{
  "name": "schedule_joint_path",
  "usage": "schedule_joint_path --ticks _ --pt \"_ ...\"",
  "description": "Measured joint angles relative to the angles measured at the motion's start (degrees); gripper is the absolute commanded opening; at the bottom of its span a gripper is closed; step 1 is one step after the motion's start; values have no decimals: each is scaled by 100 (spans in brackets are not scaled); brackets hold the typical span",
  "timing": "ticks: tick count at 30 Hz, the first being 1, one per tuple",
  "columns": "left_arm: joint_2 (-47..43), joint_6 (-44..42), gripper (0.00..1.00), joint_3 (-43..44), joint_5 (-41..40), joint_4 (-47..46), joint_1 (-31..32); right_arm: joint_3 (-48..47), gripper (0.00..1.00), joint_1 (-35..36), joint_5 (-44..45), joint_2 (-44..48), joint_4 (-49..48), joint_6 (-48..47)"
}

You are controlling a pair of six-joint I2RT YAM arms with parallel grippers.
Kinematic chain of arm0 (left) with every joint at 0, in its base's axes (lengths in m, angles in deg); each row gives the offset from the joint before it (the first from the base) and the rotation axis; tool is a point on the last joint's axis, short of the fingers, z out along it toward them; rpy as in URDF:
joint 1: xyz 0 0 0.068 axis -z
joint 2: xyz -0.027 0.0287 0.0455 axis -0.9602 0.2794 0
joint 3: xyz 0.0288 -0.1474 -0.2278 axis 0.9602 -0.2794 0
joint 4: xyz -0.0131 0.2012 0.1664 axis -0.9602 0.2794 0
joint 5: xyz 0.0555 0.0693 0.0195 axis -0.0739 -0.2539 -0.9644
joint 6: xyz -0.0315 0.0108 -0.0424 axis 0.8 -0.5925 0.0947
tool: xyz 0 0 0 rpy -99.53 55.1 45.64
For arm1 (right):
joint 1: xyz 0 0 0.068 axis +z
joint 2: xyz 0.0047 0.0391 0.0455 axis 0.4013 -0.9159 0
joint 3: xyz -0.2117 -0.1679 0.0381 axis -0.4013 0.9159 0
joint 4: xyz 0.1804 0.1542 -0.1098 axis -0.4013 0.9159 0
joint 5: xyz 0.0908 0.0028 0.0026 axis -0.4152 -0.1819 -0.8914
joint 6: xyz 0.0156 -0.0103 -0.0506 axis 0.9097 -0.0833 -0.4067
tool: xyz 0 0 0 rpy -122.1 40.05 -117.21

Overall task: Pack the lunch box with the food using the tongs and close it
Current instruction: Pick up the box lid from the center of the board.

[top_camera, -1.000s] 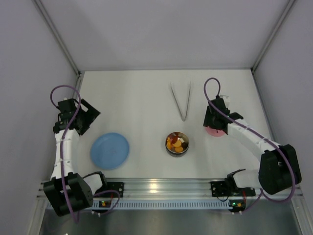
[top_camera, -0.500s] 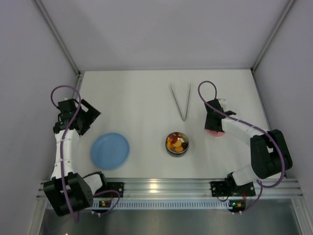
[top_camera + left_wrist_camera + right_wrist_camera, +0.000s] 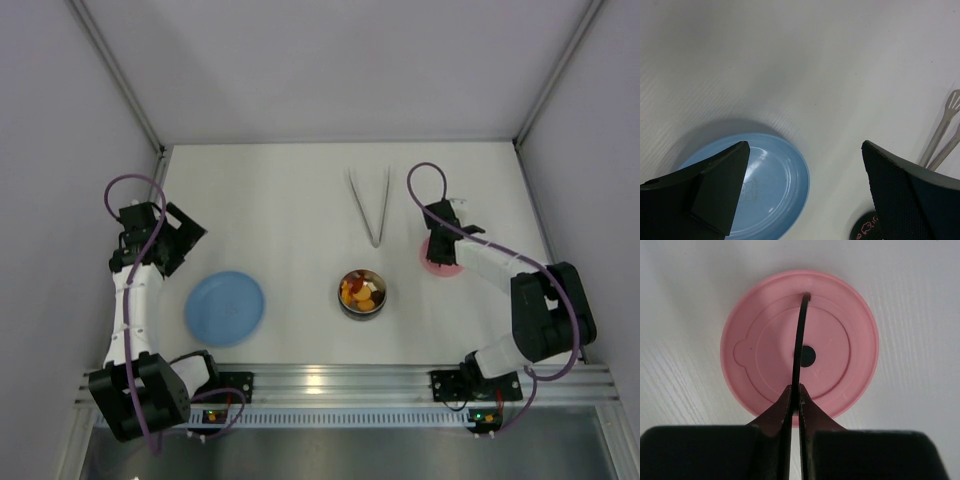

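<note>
The steel lunch box [image 3: 361, 308] stands at the table's middle front with orange, yellow and red food [image 3: 359, 290] inside. The pink lid [image 3: 441, 263] lies flat to its right, apart from it. My right gripper [image 3: 438, 241] is over the lid. In the right wrist view it [image 3: 796, 393] is shut on the thin dark strap that stands up across the lid [image 3: 840, 340]. The silver tongs [image 3: 371, 205] lie untouched behind the lunch box. My left gripper [image 3: 185, 236] is open at the far left, holding nothing [image 3: 805, 150].
A blue plate [image 3: 225, 308] lies at the front left, below the left fingers [image 3: 775, 200]. The tongs' tips [image 3: 945, 130] show at the right edge of the left wrist view. Walls close the table on three sides.
My right gripper has shut on the lid's dark strap, and the right arm's elbow has swung in towards the table. The left arm, lunch box and tongs have not moved.
</note>
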Motion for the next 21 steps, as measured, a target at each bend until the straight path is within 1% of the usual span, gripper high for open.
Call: schedule_joint_path --ticks 7,12,15,18,21 --pt "0 -2 99 0 0 0 28 0 0 0 -20 492 79 -4" --pt "0 -2 99 0 0 0 35 -39 0 13 -238 1263 339 -48" --pt "0 -2 99 0 0 -2 35 -205 0 151 -374 1799 608 -96" --pt "0 -2 99 0 0 -4 35 -584 0 629 -442 2100 968 -140" --pt "0 0 99 0 2 -7 37 -986 0 1403 -492 2155 1215 -151"
